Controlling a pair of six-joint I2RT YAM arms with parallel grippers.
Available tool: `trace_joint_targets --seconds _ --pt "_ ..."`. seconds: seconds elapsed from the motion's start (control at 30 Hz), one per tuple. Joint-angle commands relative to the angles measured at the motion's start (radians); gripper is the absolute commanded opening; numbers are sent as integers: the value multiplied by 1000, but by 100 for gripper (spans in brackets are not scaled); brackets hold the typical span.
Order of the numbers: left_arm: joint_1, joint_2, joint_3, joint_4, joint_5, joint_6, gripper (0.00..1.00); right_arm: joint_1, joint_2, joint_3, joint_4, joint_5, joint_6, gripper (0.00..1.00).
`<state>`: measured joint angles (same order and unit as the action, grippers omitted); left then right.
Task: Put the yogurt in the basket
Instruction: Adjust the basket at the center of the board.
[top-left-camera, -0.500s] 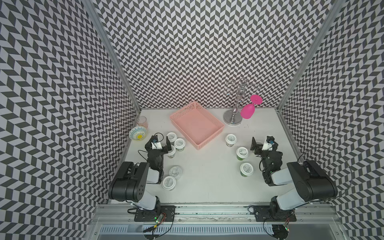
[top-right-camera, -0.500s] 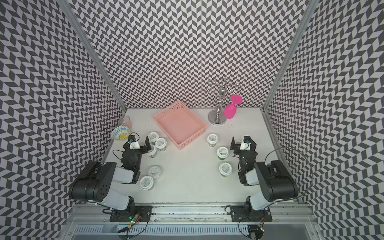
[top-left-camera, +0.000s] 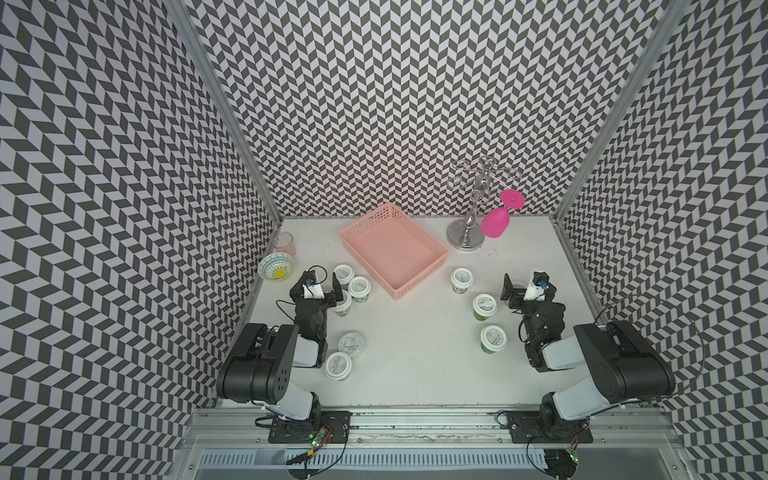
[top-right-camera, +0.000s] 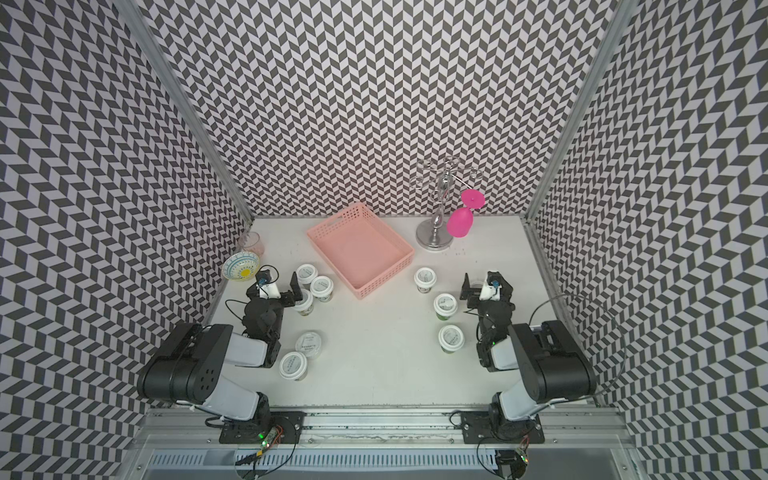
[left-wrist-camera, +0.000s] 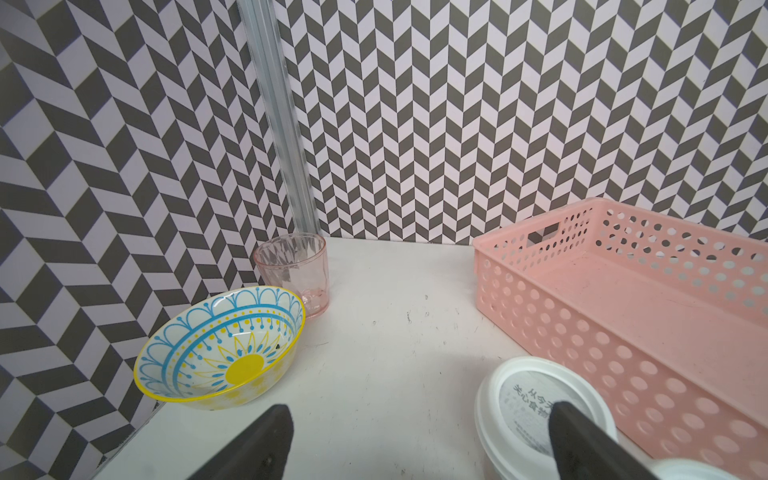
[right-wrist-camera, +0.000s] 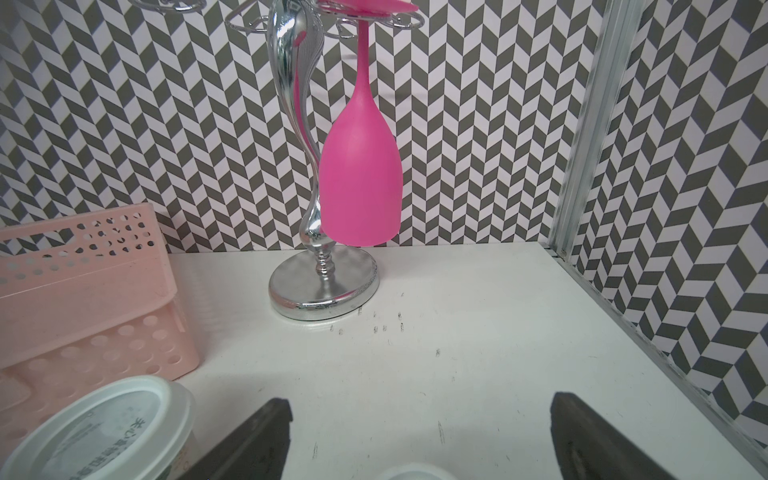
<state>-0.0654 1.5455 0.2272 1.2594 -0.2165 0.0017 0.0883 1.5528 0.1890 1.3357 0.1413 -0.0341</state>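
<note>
The left gripper (top-left-camera: 318, 286) has its fingers spread wide, pinching nothing. Three yogurt cups (top-left-camera: 359, 286) cluster just to its right. The right gripper (top-left-camera: 524, 287) is equally spread, with three more yogurt cups (top-left-camera: 484, 305) just to its left. The basket (top-left-camera: 419, 276) lies farther back, between the groups.

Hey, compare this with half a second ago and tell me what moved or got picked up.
Nothing has visibly changed. The left gripper and right gripper are open and empty in the same places as before. The yogurt cups sit on the table where they were, and the basket has not moved and holds no cup.
</note>
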Motion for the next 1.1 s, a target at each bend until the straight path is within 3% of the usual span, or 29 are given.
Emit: trace_joint_targets --seconds 0.0,0.27,0.4,0.73,0.87,1.07 --pt "-5 5 14 11 -11 -10 100 -6 16 19 38 1 5 100" --pt "-4 5 14 10 -10 -9 100 -10 17 23 30 -10 7 99" --pt "-5 5 14 11 -11 -9 100 -41 14 23 -1 -83 20 99" --pt "-5 -2 10 21 -12 -6 100 -46 -15 24 0 -84 16 99" --pt "-7 -95 61 -157 29 16 100 -45 -99 56 -113 -69 25 99" --pt "-14 -170 229 -459 140 87 100 -45 -293 167 -487 13 128 99"
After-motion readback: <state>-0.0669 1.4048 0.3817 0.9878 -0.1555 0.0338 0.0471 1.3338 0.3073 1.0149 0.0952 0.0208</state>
